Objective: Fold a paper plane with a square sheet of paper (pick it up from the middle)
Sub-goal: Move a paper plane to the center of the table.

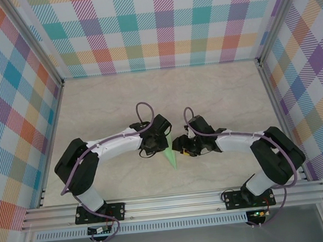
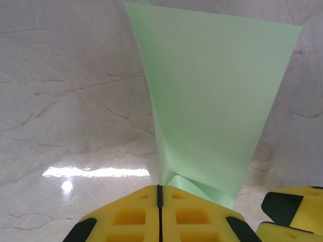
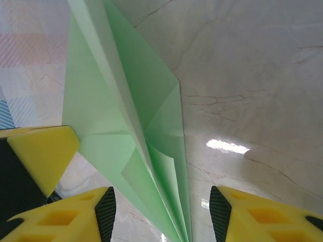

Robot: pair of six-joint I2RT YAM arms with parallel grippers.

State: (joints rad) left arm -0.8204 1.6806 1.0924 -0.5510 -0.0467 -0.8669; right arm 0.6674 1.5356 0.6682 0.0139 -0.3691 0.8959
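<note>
The paper plane (image 1: pixel 170 152) was seen near the middle of the table (image 1: pixel 221 93), in the narrow gap between the two grippers. Its pale green body tapered to a point directed toward the near edge. From above, the left gripper (image 1: pixel 152 145) and the right gripper (image 1: pixel 182 147) were brought close together, one on each side of the paper.

In the left wrist view, the left gripper (image 2: pixel 159 190) was clenched on the paper plane (image 2: pixel 212 101). Its yellow fingers (image 2: pixel 126 217) were pressed together with only a thin seam left between them, and the folded paper rose out of that seam, widening away from the camera. A yellow and black finger of the other gripper was visible at the lower right, just beside the paper's lower edge.

In the right wrist view, the right gripper (image 3: pixel 161 204) was released, and its fingers (image 3: pixel 247 217) were spread well apart. The layered folds of the paper plane (image 3: pixel 116 116), with a sharp centre crease, ran down between them. A yellow finger of the left gripper was seen at the left edge, just beside the paper.

Whether the paper touched the table could not be told.
</note>
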